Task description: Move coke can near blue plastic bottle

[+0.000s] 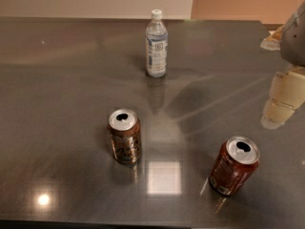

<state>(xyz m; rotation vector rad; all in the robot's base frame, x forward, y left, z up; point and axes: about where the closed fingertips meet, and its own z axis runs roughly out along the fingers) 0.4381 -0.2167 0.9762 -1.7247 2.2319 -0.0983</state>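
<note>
Camera view is giving us one dark grey table, glossy and throwing back the room lights, and it is filling nearly the whole scene. We are counting one gripper, one bottle and two cans.

The gripper is hanging at the right edge, above the tabletop, its pale cream parts pointing down and to the left. It is carrying nothing and touching nothing, and it is standing open.

One blue plastic bottle is standing upright far up and to the left of the gripper, near the back of the table, white cap on top and a pale label around its middle. It is rising taller than either can.

Of the two cans, the coke can is sitting closest to the gripper, below it and slightly to its left, near the front edge. We are seeing dark red sides and a silver top with the opening showing. It is standing well apart from the bottle.

The second one, a brown-orange can, is standing upright well to the left of the gripper, between the bottle and the front edge, apart from both.
</note>
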